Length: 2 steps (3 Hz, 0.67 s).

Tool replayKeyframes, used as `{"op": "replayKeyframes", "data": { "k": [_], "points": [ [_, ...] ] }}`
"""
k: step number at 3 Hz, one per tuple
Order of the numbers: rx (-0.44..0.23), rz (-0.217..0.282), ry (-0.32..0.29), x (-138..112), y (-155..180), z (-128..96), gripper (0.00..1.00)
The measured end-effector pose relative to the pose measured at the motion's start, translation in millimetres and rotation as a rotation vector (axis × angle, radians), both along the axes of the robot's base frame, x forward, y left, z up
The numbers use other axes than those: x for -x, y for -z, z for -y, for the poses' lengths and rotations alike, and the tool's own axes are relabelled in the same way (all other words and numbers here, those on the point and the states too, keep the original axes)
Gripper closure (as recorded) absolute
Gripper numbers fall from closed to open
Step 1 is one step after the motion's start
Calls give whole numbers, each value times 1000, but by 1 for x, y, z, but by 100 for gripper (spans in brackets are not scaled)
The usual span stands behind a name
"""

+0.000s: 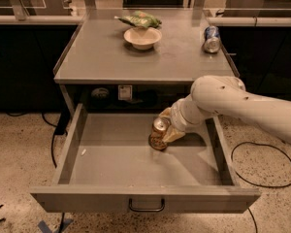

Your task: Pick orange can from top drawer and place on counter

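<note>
Camera view, nearest first: the top drawer (111, 166) stands pulled out, and the dark curved handle (146, 207) on its front wall is well in front of the gripper. The gripper (167, 129) hangs inside the drawer, toward the back right part. Its tan fingers (175, 134) are clasped around the orange can (158, 136), one on the can's right side and another behind it. The can leans, with its silver top uppermost. Its lower end is at or just above the drawer floor; I cannot tell whether it touches. The white arm (233, 103) runs off from the gripper to the right. Beyond and above the gripper lies the counter (102, 62). Far back and left of the gripper, a pale bowl (142, 37) sits on it, with a green bag (139, 19) just behind. Far back and right of the gripper, a blue-and-silver can (212, 38) lies on its side.
</note>
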<state>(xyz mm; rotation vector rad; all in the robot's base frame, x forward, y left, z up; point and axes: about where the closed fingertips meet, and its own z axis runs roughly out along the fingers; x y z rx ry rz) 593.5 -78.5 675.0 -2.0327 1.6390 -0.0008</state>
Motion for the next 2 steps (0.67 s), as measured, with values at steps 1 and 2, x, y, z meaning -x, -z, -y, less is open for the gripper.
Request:
{"op": "replayKeyframes", "data": {
  "k": [1,2],
  "points": [
    [0,0,0,0,0,0,100],
    [1,4,-7,1,-5,-2,100]
  ]
}}
